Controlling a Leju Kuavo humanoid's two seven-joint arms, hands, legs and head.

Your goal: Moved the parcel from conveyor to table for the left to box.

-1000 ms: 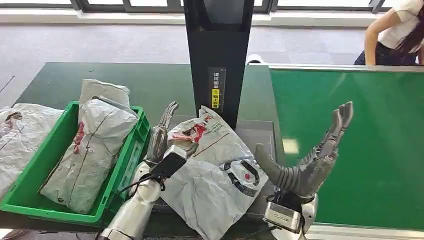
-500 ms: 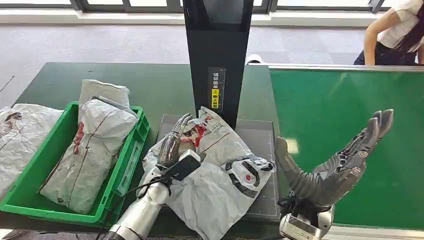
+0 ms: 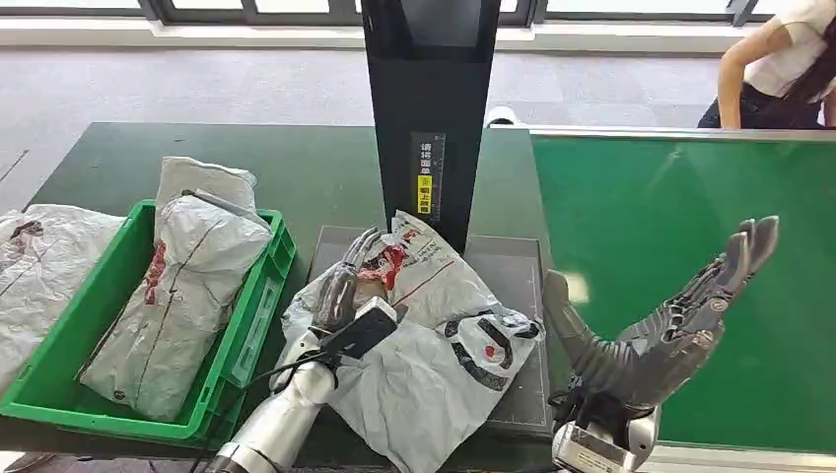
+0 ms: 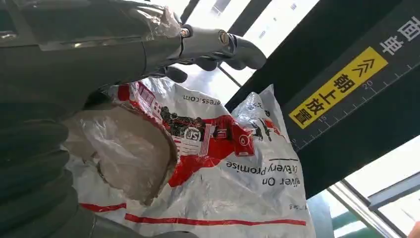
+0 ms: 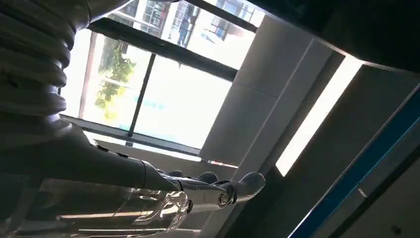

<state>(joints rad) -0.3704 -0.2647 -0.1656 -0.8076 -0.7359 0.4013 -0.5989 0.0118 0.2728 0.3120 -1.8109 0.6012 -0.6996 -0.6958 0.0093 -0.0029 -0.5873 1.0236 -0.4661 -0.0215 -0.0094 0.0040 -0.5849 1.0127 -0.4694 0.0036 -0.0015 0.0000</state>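
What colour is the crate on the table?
Green; the crate shows best in the head view.

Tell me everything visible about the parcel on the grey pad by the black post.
The parcel is a soft, crumpled white-grey plastic mailer with red and black printing, thin red lines and a round dark logo. It lies flat and rumpled on the grey pad, its far corner against the black post, its near end overhanging the pad's front edge. The left hand rests on its left side, fingers over the bunched plastic. The right hand is raised apart from it, over the green conveyor.
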